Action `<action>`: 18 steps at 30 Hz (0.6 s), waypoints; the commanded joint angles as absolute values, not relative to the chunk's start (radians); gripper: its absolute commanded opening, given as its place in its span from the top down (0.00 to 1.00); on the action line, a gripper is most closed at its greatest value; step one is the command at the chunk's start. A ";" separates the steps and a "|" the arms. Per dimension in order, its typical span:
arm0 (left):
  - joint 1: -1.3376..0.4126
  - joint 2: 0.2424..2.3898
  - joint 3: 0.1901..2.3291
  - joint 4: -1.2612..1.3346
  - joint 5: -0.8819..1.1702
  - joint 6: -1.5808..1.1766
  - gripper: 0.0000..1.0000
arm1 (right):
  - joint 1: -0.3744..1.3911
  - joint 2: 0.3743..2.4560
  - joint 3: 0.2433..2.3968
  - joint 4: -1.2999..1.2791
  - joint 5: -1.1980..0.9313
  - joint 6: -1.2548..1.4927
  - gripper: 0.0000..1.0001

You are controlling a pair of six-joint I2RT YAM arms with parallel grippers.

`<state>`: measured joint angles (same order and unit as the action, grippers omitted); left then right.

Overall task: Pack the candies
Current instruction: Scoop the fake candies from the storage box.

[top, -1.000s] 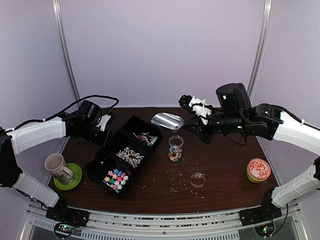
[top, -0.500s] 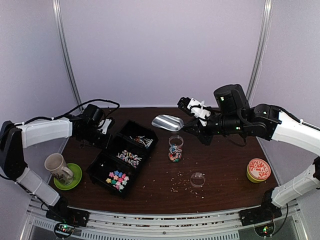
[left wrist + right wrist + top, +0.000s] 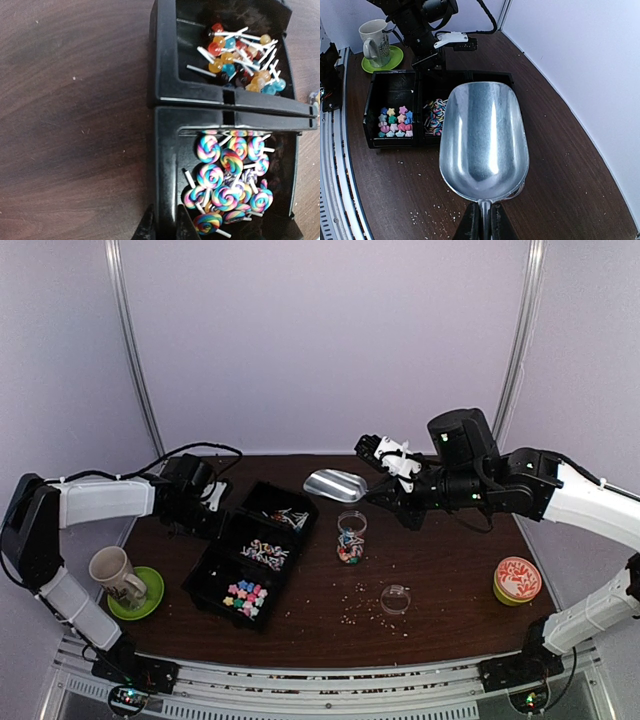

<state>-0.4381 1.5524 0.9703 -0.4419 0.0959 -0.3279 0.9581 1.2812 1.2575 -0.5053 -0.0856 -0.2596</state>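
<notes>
A black three-compartment tray (image 3: 205,570) holds the candies: coloured stars (image 3: 247,594) in the near bin, swirl lollipops (image 3: 227,180) in the middle, and ball lollipops on white sticks (image 3: 240,50) in the far one. My left gripper (image 3: 165,227) is shut on the tray's left wall (image 3: 165,125), one finger inside and one outside. My right gripper (image 3: 483,222) is shut on the handle of an empty metal scoop (image 3: 484,140), which hangs just above and behind a small glass jar (image 3: 351,537) partly filled with candies.
The jar's clear lid (image 3: 395,598) lies near the front among pale crumbs (image 3: 355,612). A round red-topped tin (image 3: 517,580) sits at the right. A mug (image 3: 113,571) on a green saucer (image 3: 148,595) stands at the left front.
The left arm has drawn the tray slightly, swinging its near end a little to the right. The scoop has dipped a touch toward the jar, otherwise still.
</notes>
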 commanded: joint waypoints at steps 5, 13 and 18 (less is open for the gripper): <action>-0.423 1.599 0.982 -0.458 0.113 -0.360 0.84 | 0.964 1.279 1.243 -0.476 -0.069 -0.264 1.00; -0.418 1.658 1.014 -0.466 0.135 -0.367 0.74 | 0.966 1.286 1.248 -0.471 -0.071 -0.263 1.00; -0.402 1.695 1.032 -0.462 0.171 -0.367 0.74 | 0.965 1.293 1.255 -0.472 -0.072 -0.263 1.00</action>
